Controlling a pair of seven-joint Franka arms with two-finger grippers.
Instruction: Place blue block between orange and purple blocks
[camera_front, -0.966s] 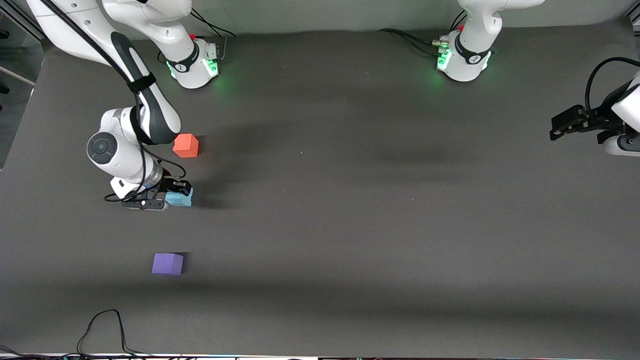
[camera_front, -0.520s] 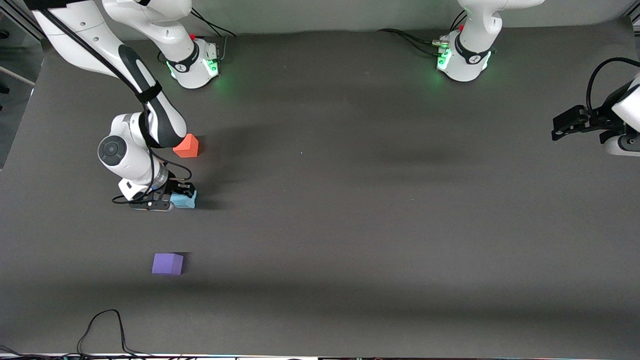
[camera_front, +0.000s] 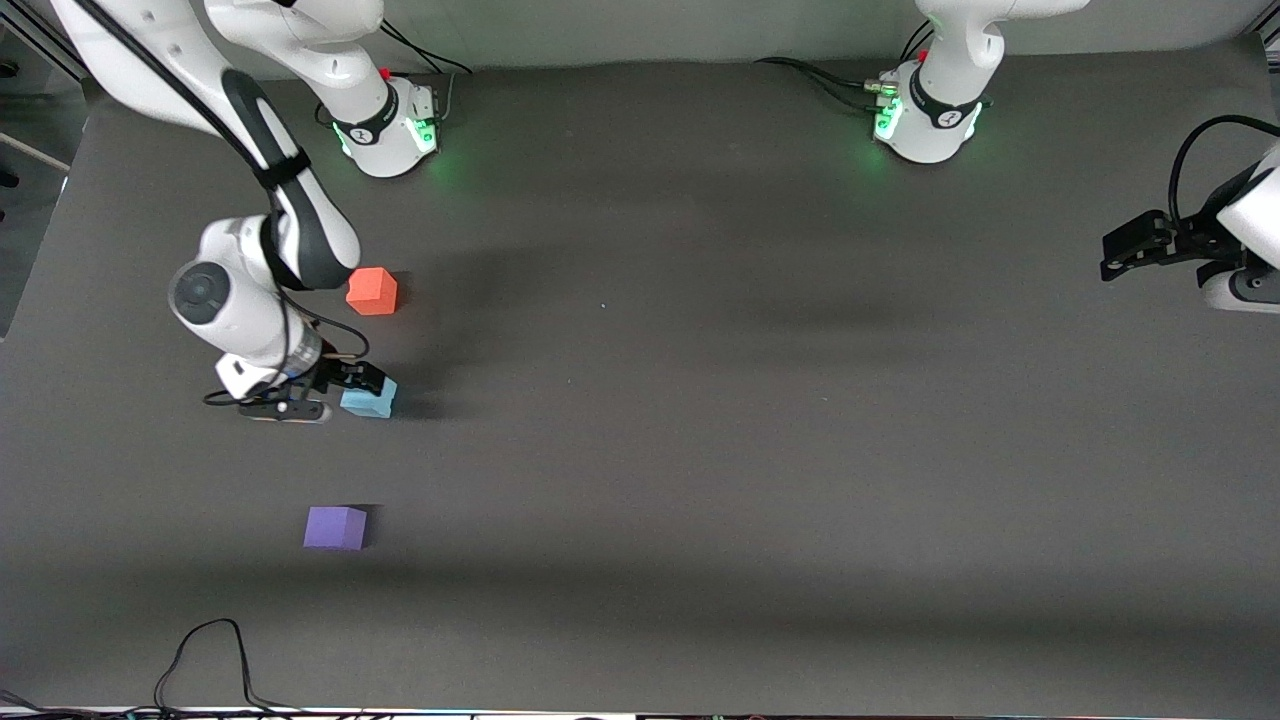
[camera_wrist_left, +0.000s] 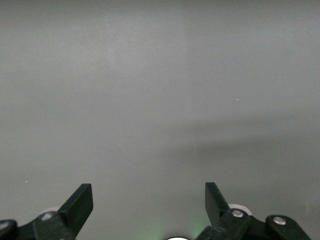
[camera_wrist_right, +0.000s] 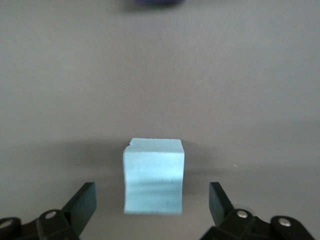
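Note:
The pale blue block rests on the dark table, nearer to the front camera than the orange block and farther from it than the purple block. My right gripper hovers low at the blue block, open. In the right wrist view the blue block stands between the spread fingers with a gap on each side, untouched. A sliver of the purple block shows at that view's edge. My left gripper waits open at the left arm's end of the table, with only bare table under it.
The two arm bases stand along the table edge farthest from the front camera. A black cable loops at the table's near edge, nearer than the purple block. The right arm's elbow hangs close beside the orange block.
My right gripper has opened and let go of the blue block, which now stands free on the table. The right wrist has drawn back slightly from it. The left arm has barely moved.

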